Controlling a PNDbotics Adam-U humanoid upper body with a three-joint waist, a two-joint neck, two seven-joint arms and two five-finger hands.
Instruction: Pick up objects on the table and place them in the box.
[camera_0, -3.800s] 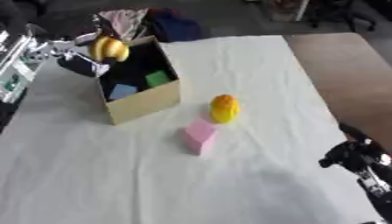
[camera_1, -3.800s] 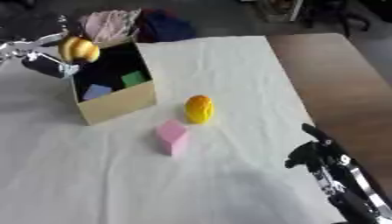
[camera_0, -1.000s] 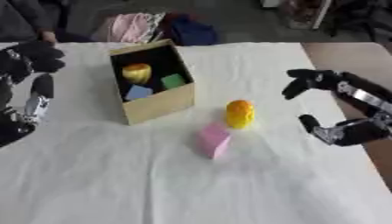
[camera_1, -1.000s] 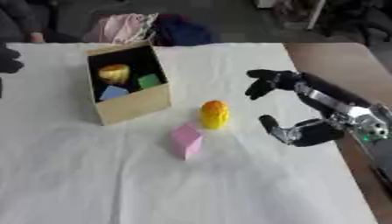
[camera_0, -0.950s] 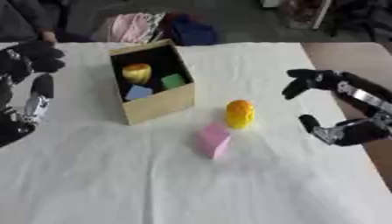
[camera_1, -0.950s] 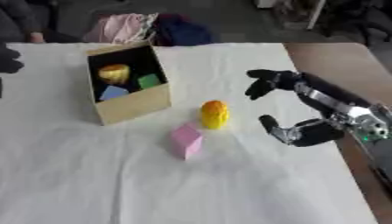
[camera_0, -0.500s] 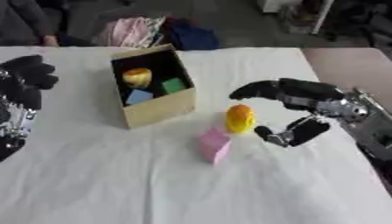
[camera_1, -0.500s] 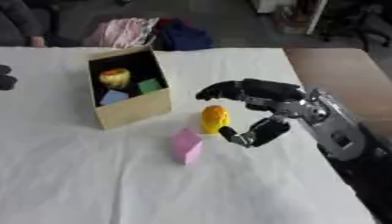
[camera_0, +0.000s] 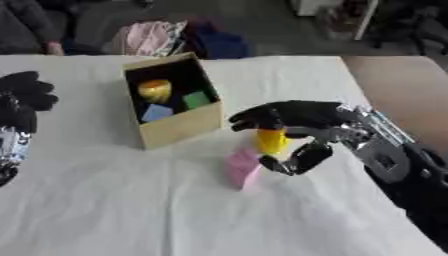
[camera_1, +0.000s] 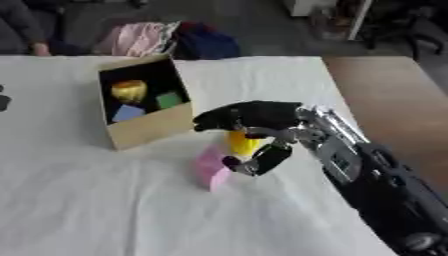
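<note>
Nearest, on the white table (camera_0: 131, 210), lay a pink block (camera_0: 241, 168), a little right of the middle, with lots of bare cloth toward the near edge. Just behind it stood a yellow object (camera_0: 270, 140), partly hidden. Reached in from the right edge: the right hand (camera_0: 297, 125), curved wide around the yellow object, fingers above, thumb (camera_0: 295, 159) below, not yet closed on it. Could not tell if anything touched yet.

Further back, left of the middle, stood the open cardboard box (camera_0: 179, 125), already holding a yellow thing (camera_0: 155, 91), a blue piece (camera_0: 157, 112) and a green piece (camera_0: 196, 99). Seen at the left edge: the left hand (camera_0: 24, 95), idle, fingers open, holding nothing. Beyond the far edge lay a heap of clothes (camera_0: 179, 37).

Likely troubles: thumb very near the pink block, so could bump it away; yellow object rounded, so might slip out or roll toward the box wall. Good open room near and right; tight only between box, block and hand.
</note>
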